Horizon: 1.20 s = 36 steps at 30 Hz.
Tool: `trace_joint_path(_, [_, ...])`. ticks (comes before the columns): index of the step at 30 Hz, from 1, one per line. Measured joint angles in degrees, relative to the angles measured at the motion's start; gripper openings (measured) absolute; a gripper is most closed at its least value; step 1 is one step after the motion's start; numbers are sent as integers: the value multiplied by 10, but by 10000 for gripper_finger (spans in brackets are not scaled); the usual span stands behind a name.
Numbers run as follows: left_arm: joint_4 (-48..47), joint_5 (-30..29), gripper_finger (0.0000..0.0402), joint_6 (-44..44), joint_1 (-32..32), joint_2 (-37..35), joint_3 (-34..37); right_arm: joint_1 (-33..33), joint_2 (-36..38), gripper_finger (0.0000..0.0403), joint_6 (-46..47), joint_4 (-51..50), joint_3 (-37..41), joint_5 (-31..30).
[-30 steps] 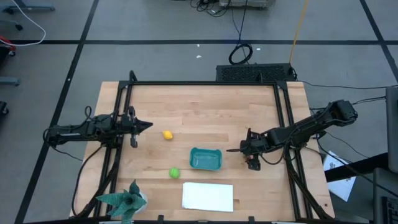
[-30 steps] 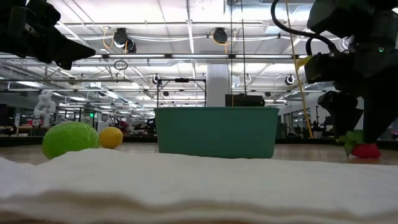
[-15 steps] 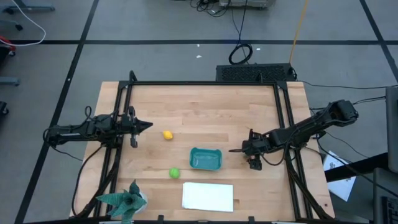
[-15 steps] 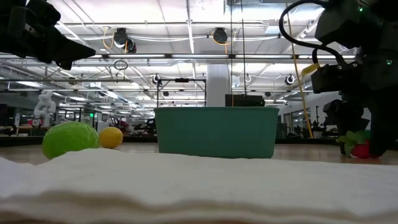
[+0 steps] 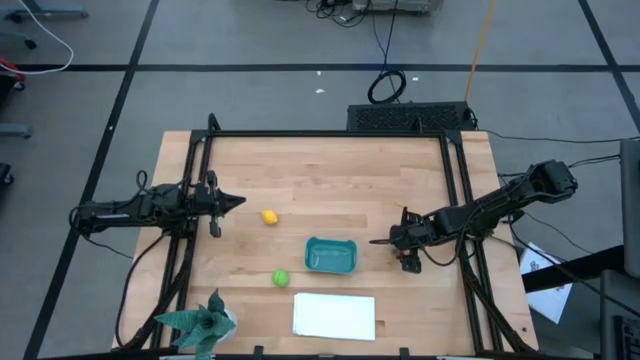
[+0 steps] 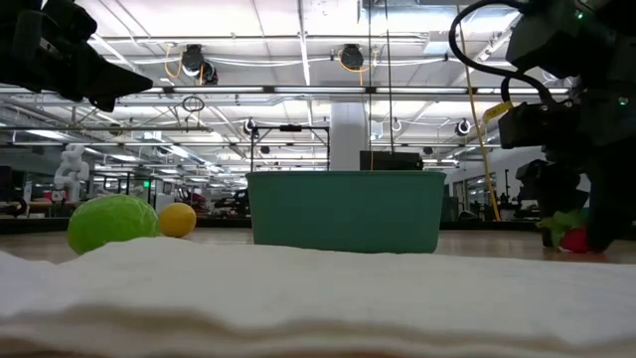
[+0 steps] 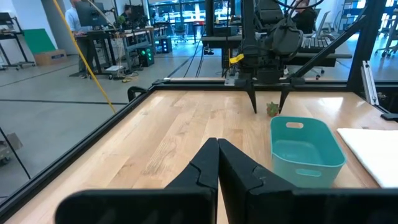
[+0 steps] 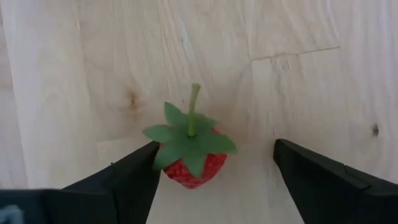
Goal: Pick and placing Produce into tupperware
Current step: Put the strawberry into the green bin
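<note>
Strawberry [image 8: 193, 149] lies between spread right jaws, touching one finger [image 8: 118, 180].

No text, label, brand, number or sign could be read in any of the views.
</note>
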State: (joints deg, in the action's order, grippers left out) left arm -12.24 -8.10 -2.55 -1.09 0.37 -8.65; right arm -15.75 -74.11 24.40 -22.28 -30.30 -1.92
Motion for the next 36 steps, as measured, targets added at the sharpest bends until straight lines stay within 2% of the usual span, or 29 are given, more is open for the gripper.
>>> trace_joint_path(11, [0, 0, 5, 0, 0, 0, 0, 1, -1, 203, -3, 0, 1, -6])
trace_joint_path(19, [0, 0, 5, 0, 0, 0, 0, 1, -1, 147, -13, 4, 1, -4])
trace_joint_path(24, [0, 0, 5, 0, 0, 0, 0, 1, -2, 136, -19, 2, -8, 4])
trace_joint_path(29, [0, 0, 5, 0, 0, 0, 0, -1, -3, 144, -32, 8, -29, 51])
trace_joint_path(36, [0, 0, 5, 0, 0, 0, 0, 2, -2, 140, -46, -9, -58, 49])
